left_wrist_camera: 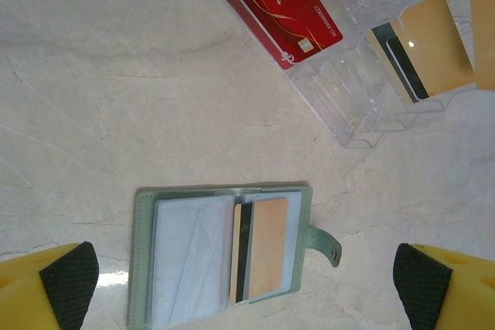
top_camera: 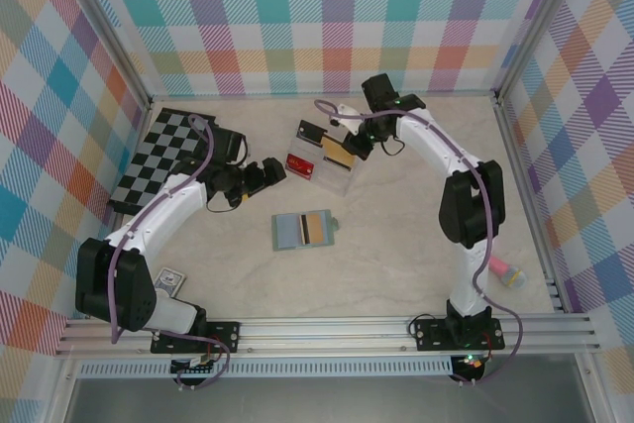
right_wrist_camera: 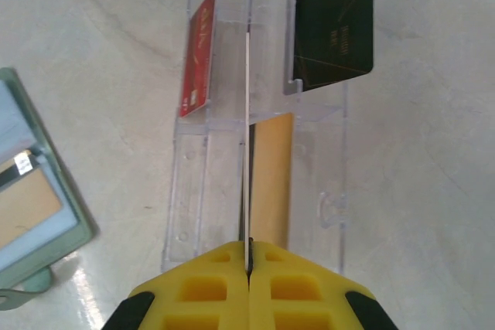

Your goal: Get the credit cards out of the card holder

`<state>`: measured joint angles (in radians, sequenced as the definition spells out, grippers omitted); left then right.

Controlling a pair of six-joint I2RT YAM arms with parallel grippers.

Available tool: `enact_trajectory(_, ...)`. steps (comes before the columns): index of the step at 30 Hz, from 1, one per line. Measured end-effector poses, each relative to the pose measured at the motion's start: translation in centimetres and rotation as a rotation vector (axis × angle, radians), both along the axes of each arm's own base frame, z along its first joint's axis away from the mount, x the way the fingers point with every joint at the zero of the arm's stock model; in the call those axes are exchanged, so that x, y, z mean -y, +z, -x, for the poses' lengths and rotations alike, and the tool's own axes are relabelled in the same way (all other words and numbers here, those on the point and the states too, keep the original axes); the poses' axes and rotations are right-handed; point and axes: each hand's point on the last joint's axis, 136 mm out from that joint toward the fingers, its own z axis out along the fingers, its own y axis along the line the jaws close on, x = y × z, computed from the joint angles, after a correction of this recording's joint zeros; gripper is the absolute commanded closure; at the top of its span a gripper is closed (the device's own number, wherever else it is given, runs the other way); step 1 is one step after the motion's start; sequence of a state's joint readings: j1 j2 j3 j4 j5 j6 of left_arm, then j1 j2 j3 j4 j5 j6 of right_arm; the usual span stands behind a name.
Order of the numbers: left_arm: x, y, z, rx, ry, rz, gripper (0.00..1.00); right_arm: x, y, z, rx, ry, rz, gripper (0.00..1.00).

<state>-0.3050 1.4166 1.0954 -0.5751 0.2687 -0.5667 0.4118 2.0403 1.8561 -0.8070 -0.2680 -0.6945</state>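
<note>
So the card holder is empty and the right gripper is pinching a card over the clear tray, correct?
Not quite. The card holder is not empty: a gold card with a dark stripe sits in one of its slots, as the left wrist view shows. The right gripper is indeed pinching a card, edge-on, over the clear tray.

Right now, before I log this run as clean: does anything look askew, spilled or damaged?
Nothing stands out. The card holder lies open and flat, one gold card still slotted; the clear tray sits upright with cards in its slots.
</note>
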Motion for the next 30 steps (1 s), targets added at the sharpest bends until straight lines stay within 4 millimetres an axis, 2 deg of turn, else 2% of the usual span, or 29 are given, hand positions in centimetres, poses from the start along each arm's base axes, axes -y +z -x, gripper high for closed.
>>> enact_trajectory(13, 0.0, -0.2, 0.1, 0.0, -0.005, -0.005, 0.0, 0.8, -1.7, 0.0, -0.046, 0.041, 0.052, 1.0)
enact_trajectory(21, -0.1, -0.9, 0.4, -0.019, -0.005, -0.011, 0.0, 0.9, -2.0, 0.1, -0.054, 0.042, 0.061, 0.92)
enact_trajectory(30, -0.2, -1.2, 0.5, -0.026, -0.005, -0.013, 0.0, 0.7, -2.3, -0.8, -0.053, 0.029, 0.067, 0.85)
